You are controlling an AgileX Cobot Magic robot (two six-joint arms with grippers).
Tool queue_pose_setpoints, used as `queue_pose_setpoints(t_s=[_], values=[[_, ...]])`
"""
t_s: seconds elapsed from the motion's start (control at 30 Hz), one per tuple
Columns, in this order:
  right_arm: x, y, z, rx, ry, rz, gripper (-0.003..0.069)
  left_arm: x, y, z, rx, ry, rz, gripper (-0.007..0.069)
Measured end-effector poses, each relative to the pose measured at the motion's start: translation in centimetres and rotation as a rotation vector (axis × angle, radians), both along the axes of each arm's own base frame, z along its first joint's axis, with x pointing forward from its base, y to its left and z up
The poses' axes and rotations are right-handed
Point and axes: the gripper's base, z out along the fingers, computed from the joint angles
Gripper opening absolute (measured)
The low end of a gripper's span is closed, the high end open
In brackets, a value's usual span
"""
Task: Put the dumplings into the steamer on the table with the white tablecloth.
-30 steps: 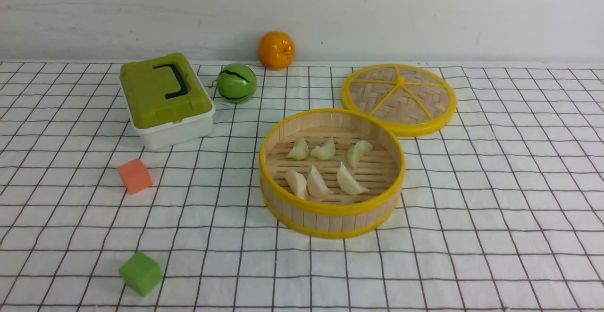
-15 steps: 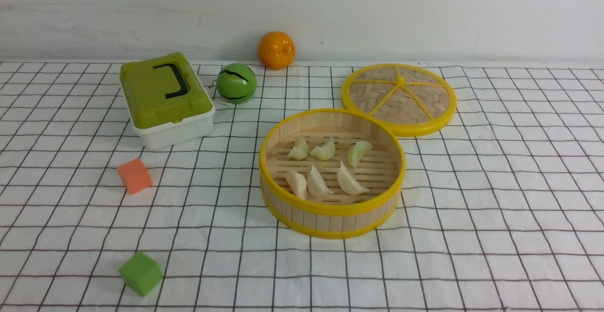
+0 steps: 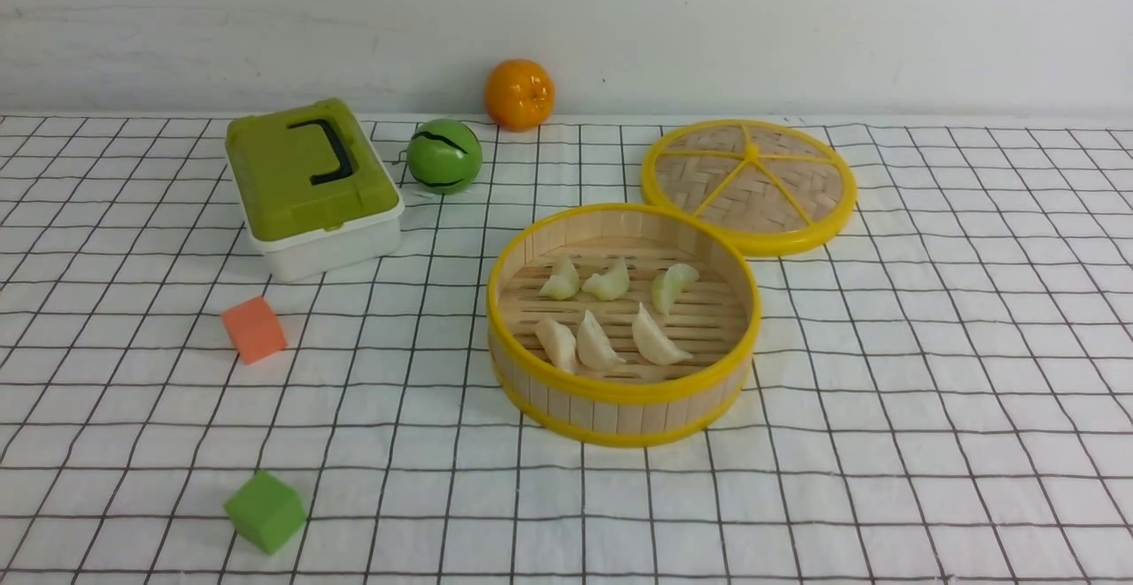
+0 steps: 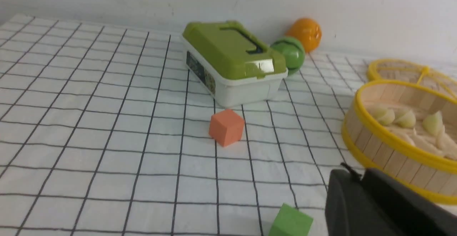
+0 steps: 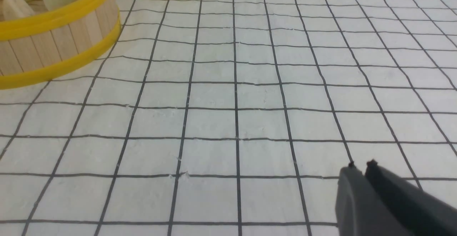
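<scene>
Presently, front view: round bamboo-slat steamer with yellow plastic rims (image 3: 620, 390) sits on the white grid-lined tablecloth (image 3: 929, 390) covering the table (image 3: 106, 408), slightly right of centre. All six small crescent dumplings (image 3: 611, 315) lie on its slatted floor, in two rows of three: pale green ones in the far row, cream-white ones in the near row. Flat woven yellow-rimmed lid (image 3: 749, 185) lies just behind and to the right, its rim touching or nearly touching the steamer. Green-lidded white plastic box (image 3: 310, 187) stands at rear left; green ball with black stripe (image 3: 444, 157) just beside it; orange toy fruit (image 3: 520, 94) by the wall. Orange foam cube (image 3: 254, 329) and green foam cube (image 3: 264, 511) lie well apart at left. Neither arm shows.

Left wrist view: left gripper (image 4: 360, 179) enters as dark fingers pressed together, nothing between them, above the cloth near the green cube and the steamer's outer wall. Box, ball, fruit and orange cube visible beyond.

Right wrist view: right gripper (image 5: 361, 165) shows two dark fingertips drawn together, holding nothing, over bare cloth. Steamer wall and lid rim lie well apart from it.
</scene>
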Motion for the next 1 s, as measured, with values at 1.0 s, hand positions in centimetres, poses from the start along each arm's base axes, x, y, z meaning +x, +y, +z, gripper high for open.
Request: queue_pose_setpoints(t_s=[1.0], values=[[0.0,0.0,0.0,0.000,0.000,0.000,0.0085,0.8,-0.4,-7.3,0.125,0.209,0.022,-0.0013]])
